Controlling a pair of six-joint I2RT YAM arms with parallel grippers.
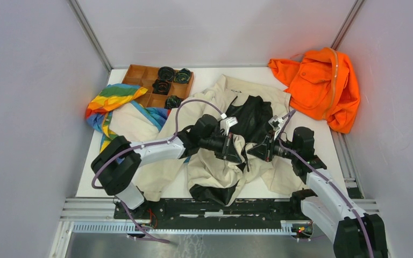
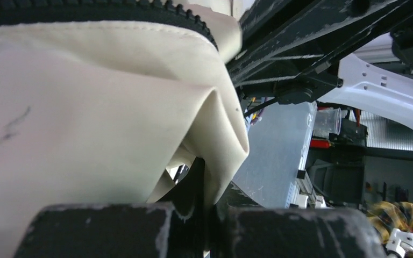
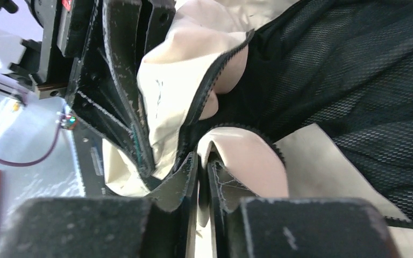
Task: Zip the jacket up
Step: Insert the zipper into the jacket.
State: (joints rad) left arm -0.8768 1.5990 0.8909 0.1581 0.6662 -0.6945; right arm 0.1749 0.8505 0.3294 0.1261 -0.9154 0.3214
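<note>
Bright, even overhead light fills the top view, leaving only soft shadows on the white counter (image 1: 204, 74). Both wrist views blur in the nearest foreground. In the left wrist view the cream jacket (image 2: 86, 134) looks slightly washed out.

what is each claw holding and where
Left claw pinches the jacket at a fold by its zipper edge; right claw is at the opposite front edge, hold unclear.

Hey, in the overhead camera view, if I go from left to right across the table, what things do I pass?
rainbow-striped cloth → wooden tray → jacket → orange garment
</note>
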